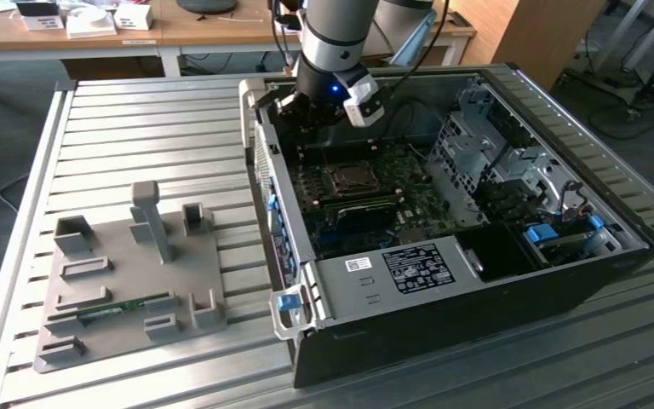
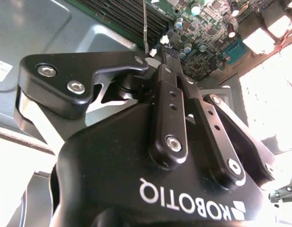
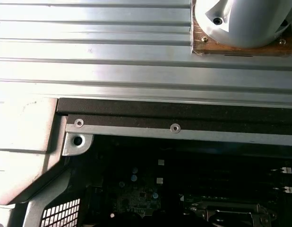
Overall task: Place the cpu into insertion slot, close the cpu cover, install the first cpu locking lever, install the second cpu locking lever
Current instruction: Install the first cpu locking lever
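Inside the open black computer case (image 1: 463,294), the insertion slot (image 1: 344,177) is a dark square with a silvery rim on the motherboard. I cannot tell the cpu cover from that rim, nor whether it lies flat. The cpu is out of view, and the locking levers are too small to make out. My gripper (image 1: 300,141) hangs inside the case, just beyond the slot's corner on the exterior view's left and close to the case wall. In the second wrist view my gripper (image 2: 158,59) is shut, its fingers (image 2: 167,104) meeting over the green board with nothing seen between them.
A grey fixture plate (image 1: 123,281) with upright posts lies on the slatted metal table (image 1: 134,128) at the exterior view's left, with a green memory stick (image 1: 111,308) on it. Long memory slots (image 1: 356,209) run beside the socket. A drive cage (image 1: 497,162) fills the case's right.
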Action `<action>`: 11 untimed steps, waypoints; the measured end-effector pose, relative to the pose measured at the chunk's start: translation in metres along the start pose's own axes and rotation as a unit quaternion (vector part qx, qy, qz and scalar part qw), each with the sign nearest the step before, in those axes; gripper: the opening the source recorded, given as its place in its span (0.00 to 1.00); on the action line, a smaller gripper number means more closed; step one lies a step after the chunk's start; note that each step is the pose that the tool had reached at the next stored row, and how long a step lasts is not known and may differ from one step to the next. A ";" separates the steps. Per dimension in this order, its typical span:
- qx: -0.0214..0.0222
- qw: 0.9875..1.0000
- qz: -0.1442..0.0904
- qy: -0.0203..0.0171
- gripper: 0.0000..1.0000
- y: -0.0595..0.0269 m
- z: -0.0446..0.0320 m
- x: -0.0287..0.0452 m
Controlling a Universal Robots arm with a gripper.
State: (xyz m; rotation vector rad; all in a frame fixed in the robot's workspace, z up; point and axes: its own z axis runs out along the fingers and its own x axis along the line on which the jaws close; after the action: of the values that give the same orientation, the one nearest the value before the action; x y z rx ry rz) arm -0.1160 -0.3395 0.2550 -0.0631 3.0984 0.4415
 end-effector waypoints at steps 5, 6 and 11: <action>0.000 1.000 0.000 0.000 0.11 0.0002 0.0005 -0.0001; 0.000 1.000 0.000 0.000 0.11 0.0003 0.0007 0.0000; 0.000 1.000 0.000 0.000 0.11 0.0007 0.0035 0.0000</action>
State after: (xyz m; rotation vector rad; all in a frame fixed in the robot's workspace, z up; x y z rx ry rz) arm -0.1160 -0.3378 0.2518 -0.0629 3.0986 0.4412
